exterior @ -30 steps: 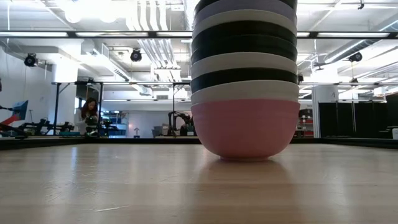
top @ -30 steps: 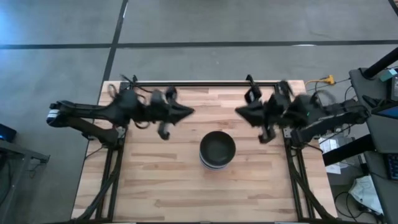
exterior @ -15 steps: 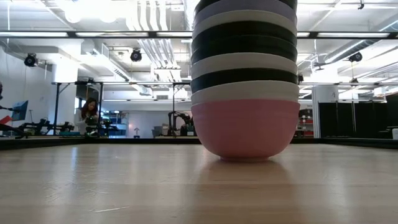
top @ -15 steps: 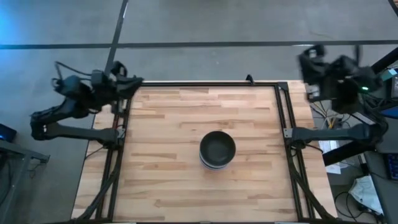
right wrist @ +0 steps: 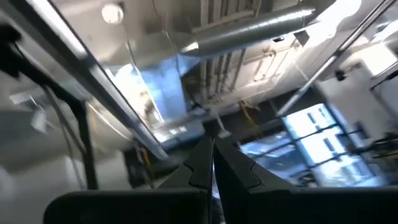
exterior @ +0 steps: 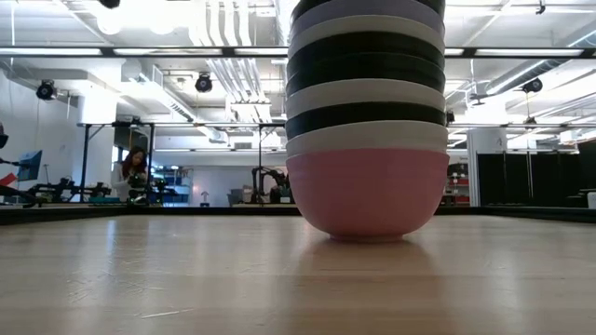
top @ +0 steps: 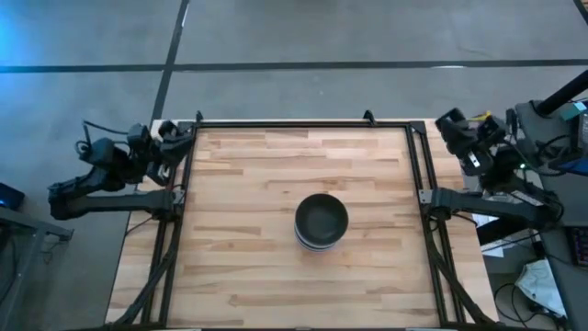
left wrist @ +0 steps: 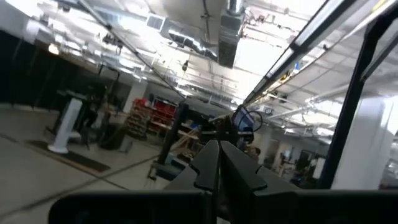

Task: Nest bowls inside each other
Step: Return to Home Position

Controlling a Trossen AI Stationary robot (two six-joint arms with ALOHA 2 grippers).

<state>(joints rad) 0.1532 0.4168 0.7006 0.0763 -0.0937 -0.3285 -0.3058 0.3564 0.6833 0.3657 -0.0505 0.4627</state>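
Bowls (top: 321, 222) stand nested in one stack near the middle of the desk (top: 230, 276), a little toward its 3 o'clock side. From above only the top bowl shows, and it is black. The level view across the desk shows the stack (exterior: 366, 93) from the side. A pink bowl (exterior: 366, 194) sits on the wood at the bottom. White and black rims alternate above it, then a lavender rim (exterior: 368, 9) comes near the top edge of the view.

Neither arm touches the stack. The left end effector (top: 173, 138) sits at the desk's far left corner, at about 10 o'clock from the bowls and well apart from them. Its fingers (left wrist: 202, 165) are pressed together with nothing between them. The right end effector (top: 451, 122) sits just off the far right corner, at about 2 o'clock from the bowls and equally clear of them. Its fingers (right wrist: 200, 158) are also closed and empty. Both wrist cameras see only ceiling and the room.
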